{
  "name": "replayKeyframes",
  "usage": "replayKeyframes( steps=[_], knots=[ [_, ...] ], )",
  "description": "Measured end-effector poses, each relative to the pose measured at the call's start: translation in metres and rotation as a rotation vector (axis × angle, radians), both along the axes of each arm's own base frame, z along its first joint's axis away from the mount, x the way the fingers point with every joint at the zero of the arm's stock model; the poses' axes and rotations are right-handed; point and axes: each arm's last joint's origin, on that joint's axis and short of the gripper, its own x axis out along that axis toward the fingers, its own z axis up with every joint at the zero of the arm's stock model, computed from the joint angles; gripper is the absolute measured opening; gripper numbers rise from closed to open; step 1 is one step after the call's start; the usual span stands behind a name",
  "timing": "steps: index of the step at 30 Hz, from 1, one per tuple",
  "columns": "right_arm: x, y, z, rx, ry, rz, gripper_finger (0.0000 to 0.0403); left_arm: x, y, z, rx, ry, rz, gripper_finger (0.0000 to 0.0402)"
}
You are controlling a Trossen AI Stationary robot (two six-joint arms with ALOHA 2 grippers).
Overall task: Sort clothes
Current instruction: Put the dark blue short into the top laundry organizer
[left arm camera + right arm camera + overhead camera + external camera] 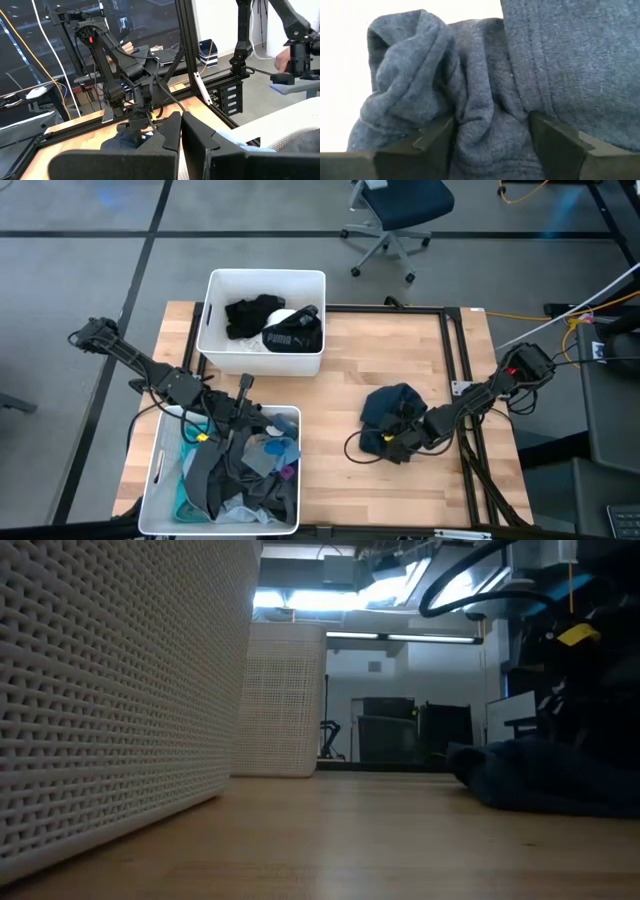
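Note:
A dark blue garment (390, 408) lies bunched on the wooden table, right of centre; it also shows in the low view (540, 775). My right gripper (395, 442) is down on its near side, open, with a fold between its fingers (492, 145). My left gripper (245, 385) hangs level over the far rim of the near white bin (155, 470), its fingers shut (181, 135) with nothing in them. That bin holds several clothes (240, 470) in teal, blue, grey and black. The far bin (265, 277) holds black clothes, one with PUMA lettering (292, 337). My right gripper straddles a bunched fold (480, 130) of the dark blue garment with its open fingers (436, 142), and cloth lies against the inner faces of both. The fingers slant down from above and from the table's right. The garment rests on the table, slack.
Black frame rails (465, 380) run along the table's right side, beside my right arm. A cable loop (350, 448) lies just left of the garment. Bare wood (340, 490) spreads between the near bin and the garment. An office chair (400, 215) stands beyond the far edge.

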Motion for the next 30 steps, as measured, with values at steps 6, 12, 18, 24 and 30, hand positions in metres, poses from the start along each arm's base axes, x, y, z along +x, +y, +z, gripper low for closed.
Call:
replayKeyframes(
  steps=[6,12,18,24,30],
  knots=[
    [-0.002,-0.001,-0.005,0.012,-0.026,0.003,0.0178,0.0,0.0,0.0,0.001,0.0,0.0,0.0005],
    [0.002,0.001,-0.005,0.018,-0.057,0.074,0.0035,0.0,0.0,0.0,-0.001,0.001,0.0,0.0005],
    [0.009,0.006,-0.003,0.03,-0.13,0.184,0.0028,0.0,0.0,0.0,-0.003,0.002,0.0,0.0005],
    [0.027,0.016,0.021,-0.02,-0.211,0.316,0.0011,0.0,0.0,0.002,-0.008,-0.02,0.0,0.0005],
    [0.054,0.032,0.085,-0.112,-0.371,0.44,0.0007,0.0,0.0,0.006,-0.039,-0.057,0.001,0.0005]
  ],
)
